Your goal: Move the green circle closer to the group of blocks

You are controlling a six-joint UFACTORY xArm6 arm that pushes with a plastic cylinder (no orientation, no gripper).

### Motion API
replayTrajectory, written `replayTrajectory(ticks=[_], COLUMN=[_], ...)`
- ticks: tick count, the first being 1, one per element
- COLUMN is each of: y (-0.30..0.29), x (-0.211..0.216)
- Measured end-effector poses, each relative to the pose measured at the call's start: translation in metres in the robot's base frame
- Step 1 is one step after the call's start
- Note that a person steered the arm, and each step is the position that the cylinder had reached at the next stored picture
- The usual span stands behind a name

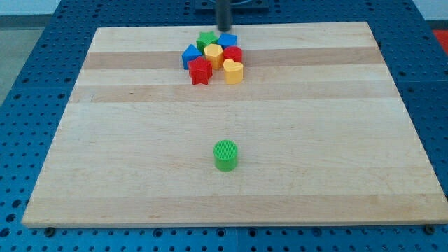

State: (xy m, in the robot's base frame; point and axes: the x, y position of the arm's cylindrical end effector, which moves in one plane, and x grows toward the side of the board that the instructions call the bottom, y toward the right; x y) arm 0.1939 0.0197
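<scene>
My tip (225, 29) hangs upright at the view's top, just behind the blue block (228, 40) of the cluster; the rod carries no jaws. The ribbed green circle (225, 155) stands alone on the pale wooden desk (336, 140), well apart from the group below the view's centre.

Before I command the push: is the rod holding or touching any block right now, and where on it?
Nothing is held. My tip is at the top of the group, by the blue block; contact cannot be told. The green circle sits alone, untouched.
</scene>
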Motion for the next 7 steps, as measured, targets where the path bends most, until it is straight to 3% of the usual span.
replayTrajectory(ticks=[1, 2, 3, 4, 6, 7], y=[0.135, 0.206, 0.137, 0.087, -0.084, -0.119], x=[0.063, 0.188, 0.298, 0.333, 0.330, 0.343])
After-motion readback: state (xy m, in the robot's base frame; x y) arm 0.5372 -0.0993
